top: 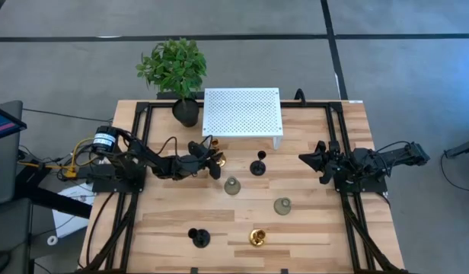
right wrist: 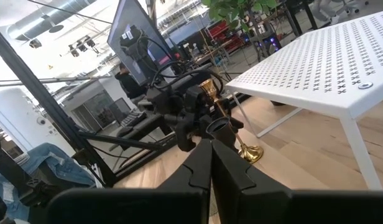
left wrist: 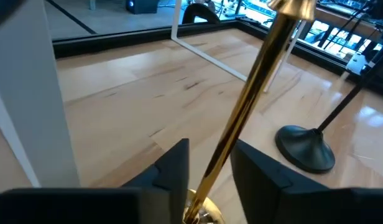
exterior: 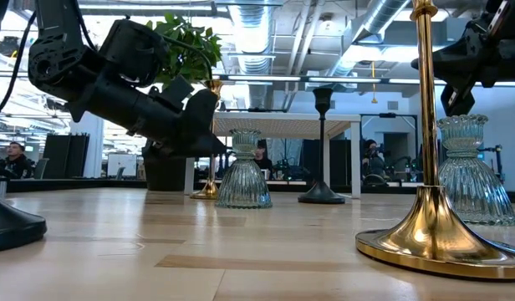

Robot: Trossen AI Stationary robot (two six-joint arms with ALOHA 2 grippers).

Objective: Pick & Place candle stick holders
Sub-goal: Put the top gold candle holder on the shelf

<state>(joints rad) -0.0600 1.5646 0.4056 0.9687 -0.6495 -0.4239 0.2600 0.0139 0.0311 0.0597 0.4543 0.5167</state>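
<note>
The candle stick holders stand on the wooden counter (top: 311,228) in three pairs: gold, black and ribbed grey-green glass. Starting at the left, the left tool (top: 211,162) is positioned at the rear gold holder (top: 218,159), which has a slim polished stem, a small cup at the top and a round flared base. In the left wrist view the two dark fingers (left wrist: 174,167) sit on either side of the stem just above the base, with narrow gaps visible, so the tool is partly open around the stem, not clamped on it. The front black holder (top: 199,238) stands near the front edge, matte with a round foot. One squat grey-green holder (top: 232,186) stands just right of the left tool. The front gold holder (top: 256,237) stands near the front edge, right of the front black one. The rear black holder (top: 258,167) stands in front of the white perforated stand (top: 242,111). The second grey-green holder (top: 282,205) stands right of centre. At the right, the right tool (top: 309,157) waits above the counter, well apart from all holders, with its fingers (right wrist: 198,163) pressed together.
</note>
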